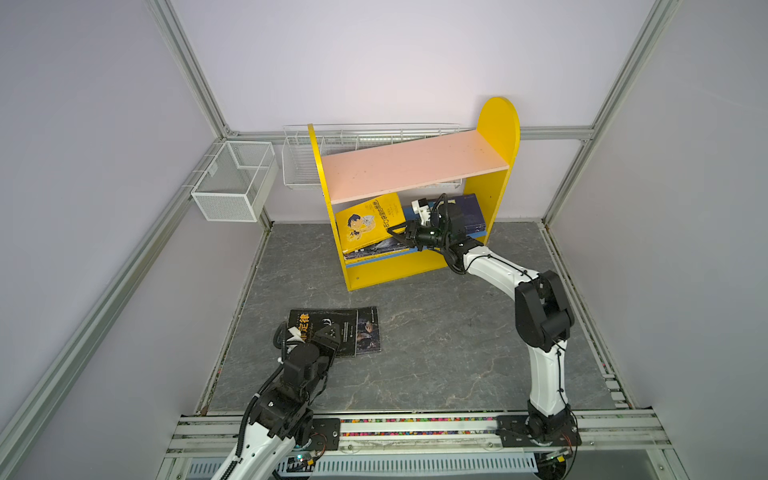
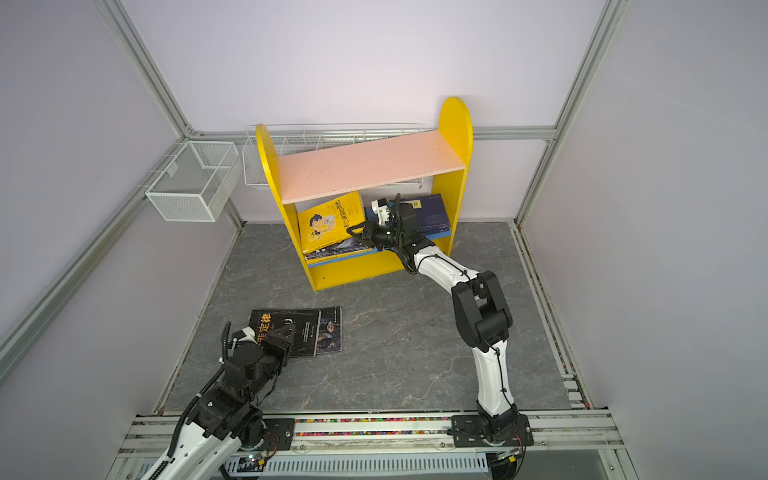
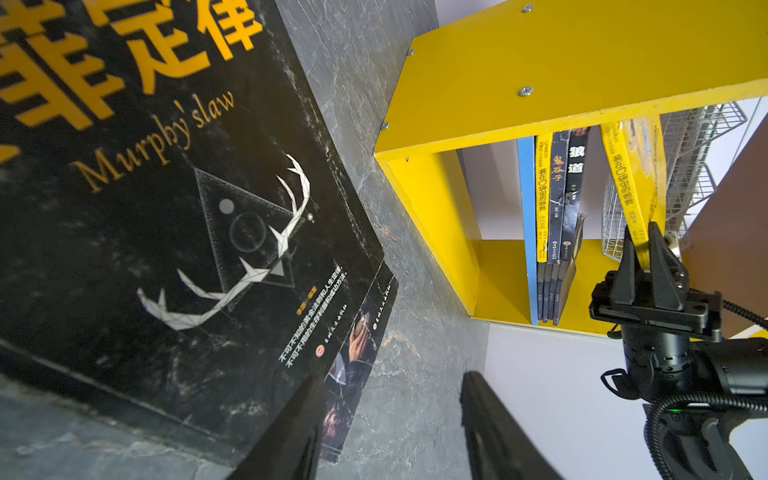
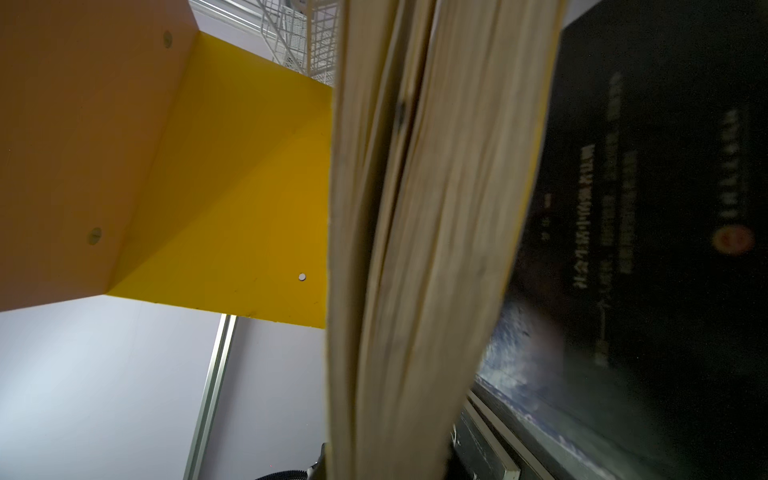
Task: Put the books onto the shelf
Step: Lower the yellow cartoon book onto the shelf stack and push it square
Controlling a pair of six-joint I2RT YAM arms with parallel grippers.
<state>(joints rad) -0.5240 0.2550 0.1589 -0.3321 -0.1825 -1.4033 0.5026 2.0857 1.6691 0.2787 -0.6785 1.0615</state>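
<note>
**Yellow book gripped inside the shelf, two books out on the tabletop**

Nearest me, the left hand [image 3: 392, 382] hangs over a corner of a black book [image 1: 328, 318], its fingers apart and gripping nothing. That book lies flat on the grey tabletop [image 1: 436, 340], overlapping a second dark book [image 1: 369, 330]. Farther back, the right hand [image 1: 394, 232] reaches into the lower bay of the shelf [image 1: 498, 124], clamped on the edge of a yellow book [image 1: 370, 220]. That book tilts up off a flat stack [image 1: 374, 249] on the blue board. A navy book [image 1: 469, 212] sits to the right. The pink board [image 1: 415, 166] is bare.
</note>
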